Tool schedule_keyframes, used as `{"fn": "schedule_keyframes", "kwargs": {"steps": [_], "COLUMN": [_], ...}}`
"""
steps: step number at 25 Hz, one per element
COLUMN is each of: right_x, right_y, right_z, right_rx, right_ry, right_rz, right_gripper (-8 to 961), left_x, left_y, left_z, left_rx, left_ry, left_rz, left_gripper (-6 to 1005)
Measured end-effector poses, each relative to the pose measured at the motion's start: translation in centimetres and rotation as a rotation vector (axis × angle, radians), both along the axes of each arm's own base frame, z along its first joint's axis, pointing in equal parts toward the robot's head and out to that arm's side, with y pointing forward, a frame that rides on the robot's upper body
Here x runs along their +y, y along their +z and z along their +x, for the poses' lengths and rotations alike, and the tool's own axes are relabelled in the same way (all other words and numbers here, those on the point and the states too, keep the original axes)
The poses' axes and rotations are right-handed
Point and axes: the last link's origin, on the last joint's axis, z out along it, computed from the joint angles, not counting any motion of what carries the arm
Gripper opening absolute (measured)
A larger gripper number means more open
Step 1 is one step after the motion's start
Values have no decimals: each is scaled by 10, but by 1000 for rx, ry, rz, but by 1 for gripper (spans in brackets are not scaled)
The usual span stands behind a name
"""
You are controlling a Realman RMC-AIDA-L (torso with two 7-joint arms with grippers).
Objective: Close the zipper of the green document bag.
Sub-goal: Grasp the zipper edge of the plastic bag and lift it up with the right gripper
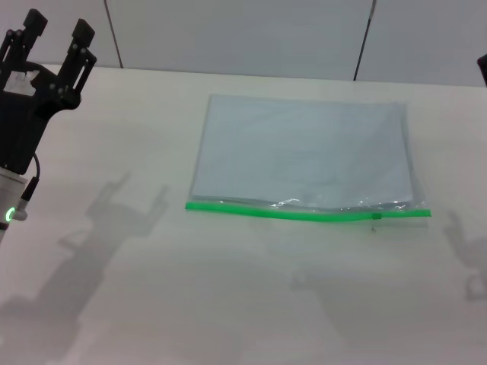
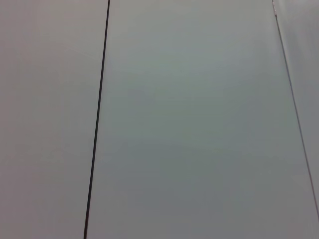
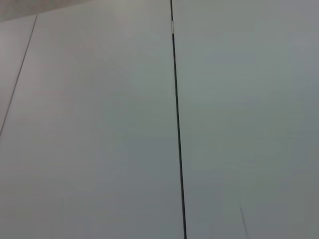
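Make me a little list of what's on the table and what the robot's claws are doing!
bag: green document bag lying flat on the white table
zipper: green strip along the bag's near edge
slider: small green tab toward the robot's right end
left claw: raised at the table's left, open, holding nothing
right claw: only a dark sliver at the head view's right edge
touching bag: neither claw

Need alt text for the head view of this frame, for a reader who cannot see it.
A green document bag lies flat on a white table, its zipper along the near edge with the slider tab toward the robot's right. The left gripper hangs raised at far left, fingers apart and empty; only a dark sliver shows at the right edge.
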Motion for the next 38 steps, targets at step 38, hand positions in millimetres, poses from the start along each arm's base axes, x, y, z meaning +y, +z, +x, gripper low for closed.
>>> {"fn": "schedule_keyframes", "kwargs": {"steps": [38], "right_x": [6], "right_y": [-42], "right_z": [39], "right_rx": [-885], "right_ry": [-317], "right_rz": [87], "right_gripper": [811], "left_x": [1], "left_y": [1], "left_z": [0], "left_rx": [4], "left_ry": [1], "left_rz": [1], "left_gripper": [692]}}
